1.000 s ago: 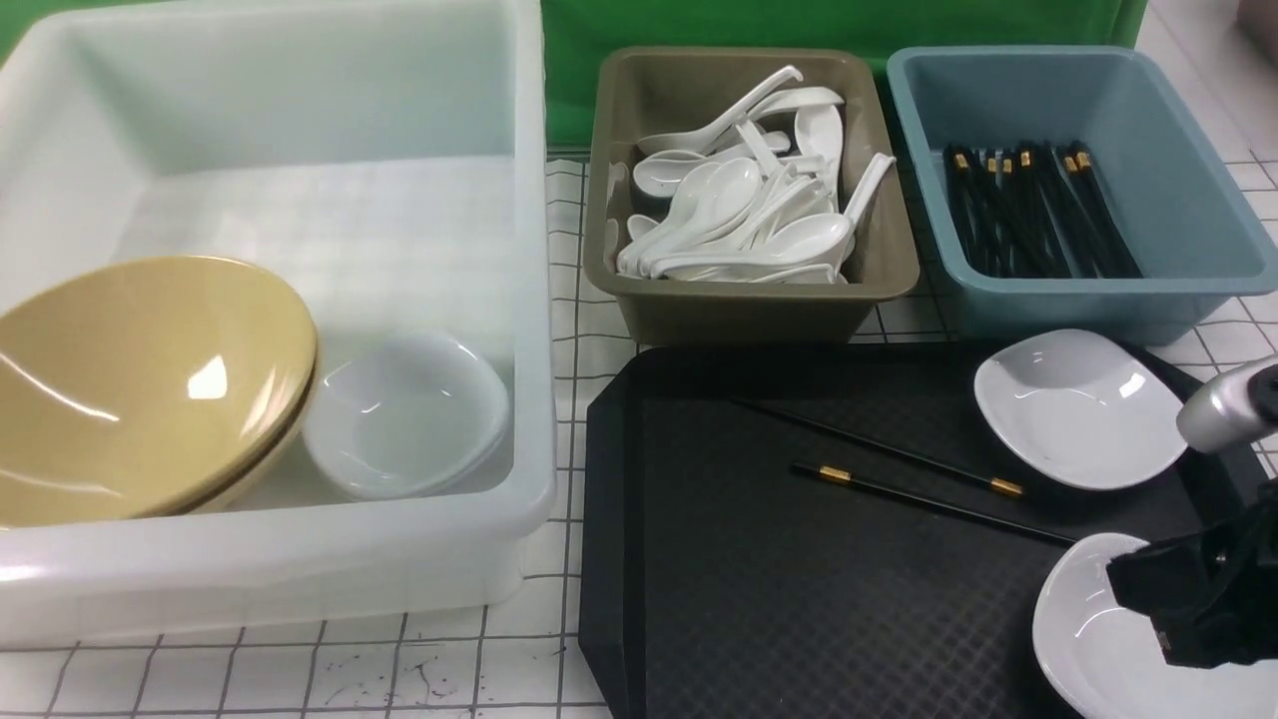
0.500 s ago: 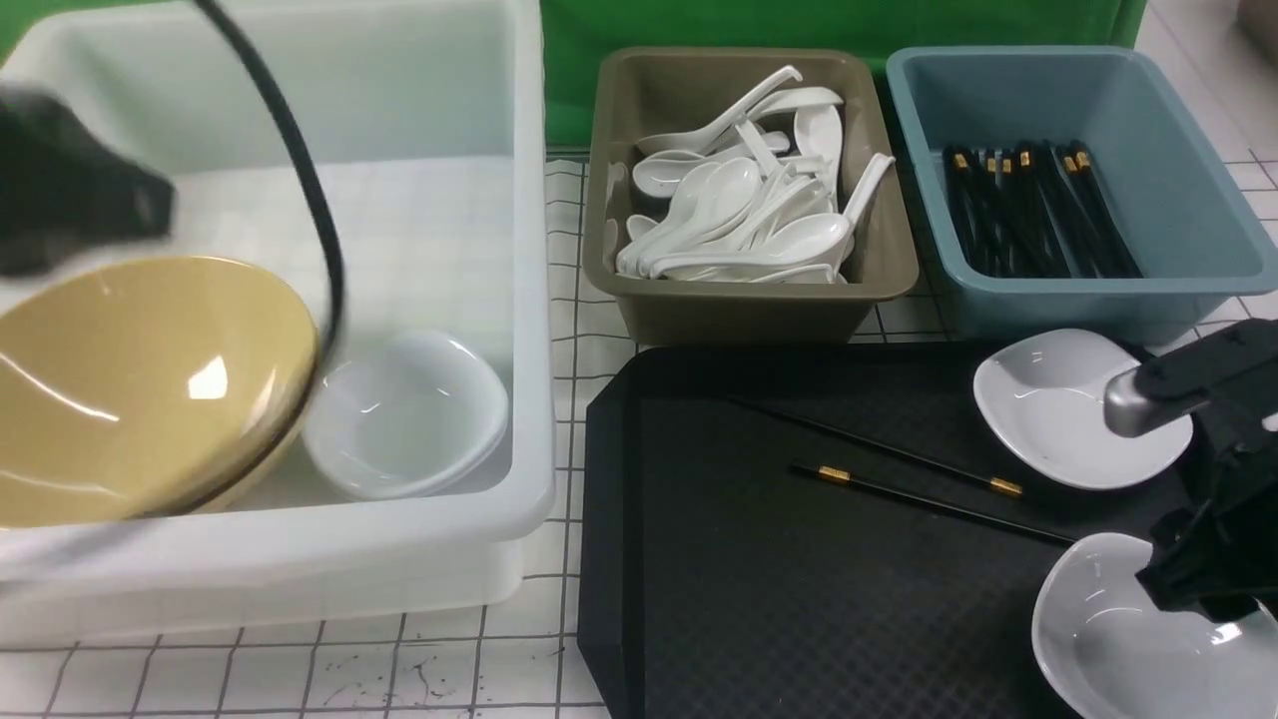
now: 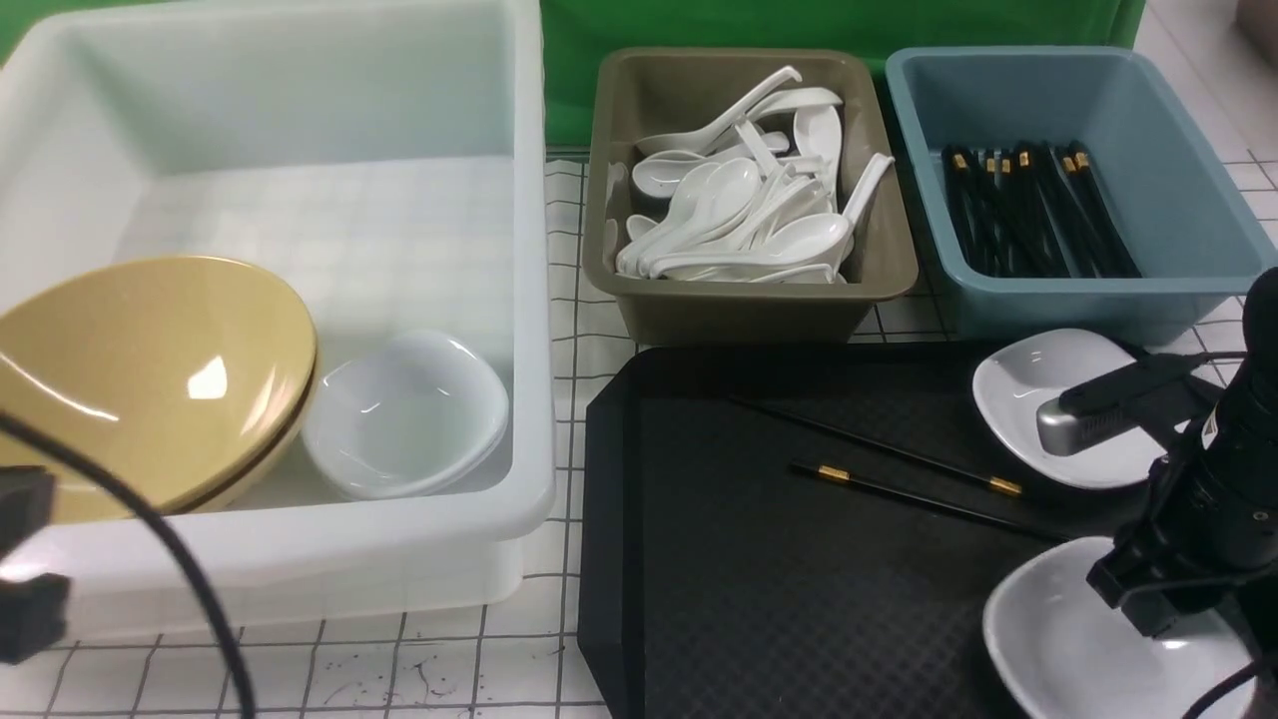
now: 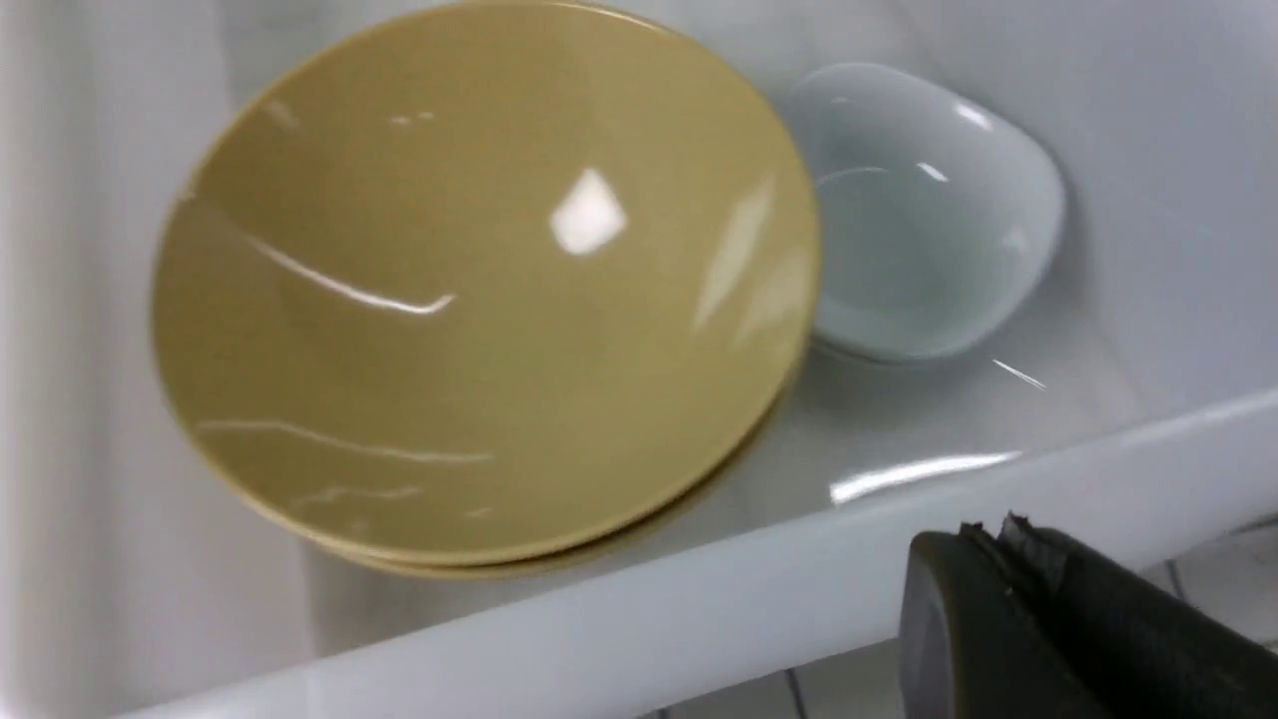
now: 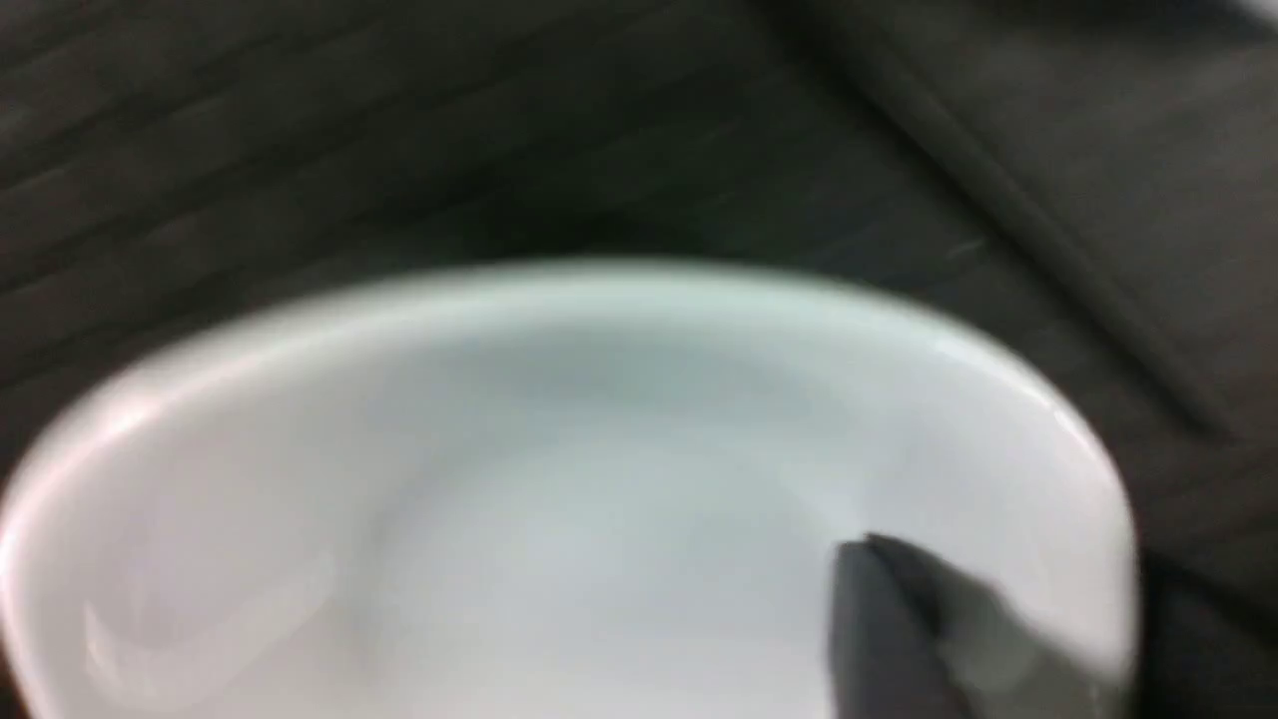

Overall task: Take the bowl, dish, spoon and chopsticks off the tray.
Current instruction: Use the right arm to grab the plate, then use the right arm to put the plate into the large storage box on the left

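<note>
Two black chopsticks [image 3: 879,446] [image 3: 929,502] lie apart on the black tray [image 3: 759,599]. One white dish [image 3: 1018,389] sits at the tray's far right corner. My right gripper [image 3: 1138,604] is closing on the nearer dish [image 3: 1058,649] [image 5: 549,479], with one finger [image 5: 879,619] inside the rim and the other hidden. The yellow bowl [image 3: 150,379] [image 4: 479,290] rests tilted on a like one in the white tub [image 3: 529,419]. My left gripper [image 4: 988,529] hangs shut and empty over the tub's near rim. Several white spoons [image 3: 739,210] fill the olive tub.
The olive tub [image 3: 749,300] and a blue tub [image 3: 1078,300] with several black chopsticks stand just behind the tray. Another white dish [image 3: 404,414] [image 4: 919,210] sits beside the bowls in the white tub. My left arm [image 3: 25,609] and its cable cross the near left corner.
My left arm swept over the white tub and moved to the near left corner, its gripper closing. The right gripper swung onto the near dish, which has slid left.
</note>
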